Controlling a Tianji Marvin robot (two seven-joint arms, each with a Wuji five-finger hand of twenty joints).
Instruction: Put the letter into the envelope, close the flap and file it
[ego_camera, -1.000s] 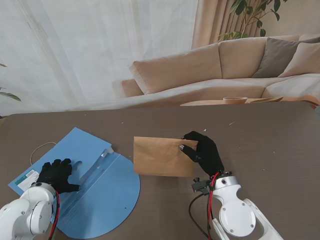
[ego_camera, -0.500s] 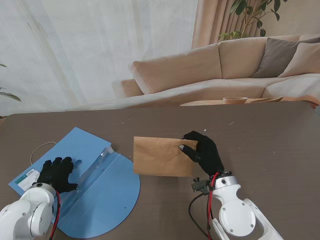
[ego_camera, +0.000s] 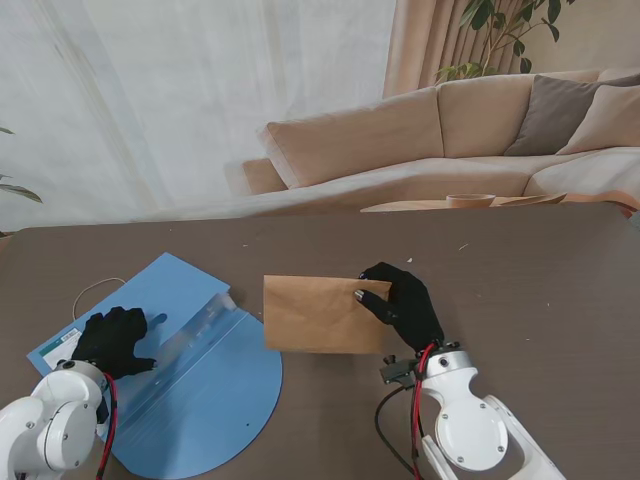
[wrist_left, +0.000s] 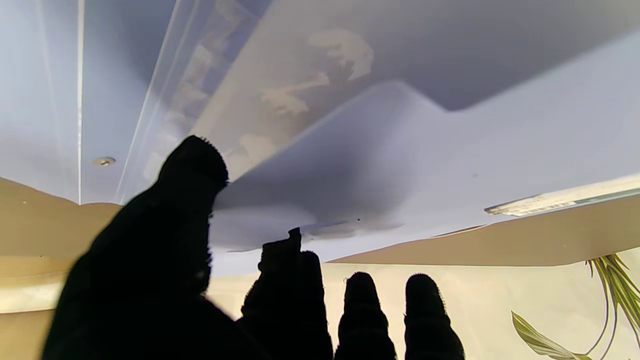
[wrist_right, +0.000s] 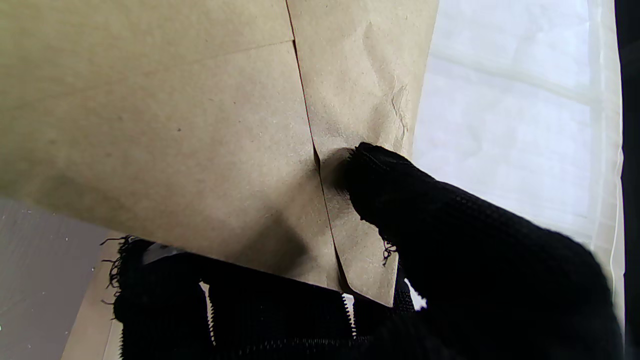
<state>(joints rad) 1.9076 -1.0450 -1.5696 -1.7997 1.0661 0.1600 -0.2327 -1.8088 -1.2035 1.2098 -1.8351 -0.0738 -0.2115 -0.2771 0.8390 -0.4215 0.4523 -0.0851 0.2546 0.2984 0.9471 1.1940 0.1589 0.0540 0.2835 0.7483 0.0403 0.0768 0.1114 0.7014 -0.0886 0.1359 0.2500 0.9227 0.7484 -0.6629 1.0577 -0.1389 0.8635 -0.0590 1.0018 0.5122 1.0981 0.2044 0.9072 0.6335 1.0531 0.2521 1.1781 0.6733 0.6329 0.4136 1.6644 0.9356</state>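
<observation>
From above, the right hand (ego_camera: 403, 305) hides one end of the brown envelope (ego_camera: 318, 315) it pinches. The left hand (ego_camera: 112, 340) is over the blue folder (ego_camera: 215, 385) cover.

The left wrist view shows fingers (wrist_left: 190, 200) over that cover (wrist_left: 400, 165).

The right wrist view shows a thumb (wrist_right: 400, 195) pressing the envelope (wrist_right: 175, 125).

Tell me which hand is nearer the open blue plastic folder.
Left. The left hand rests on the open blue plastic folder. The right hand is off to the folder's right, pinching the brown paper envelope.
</observation>
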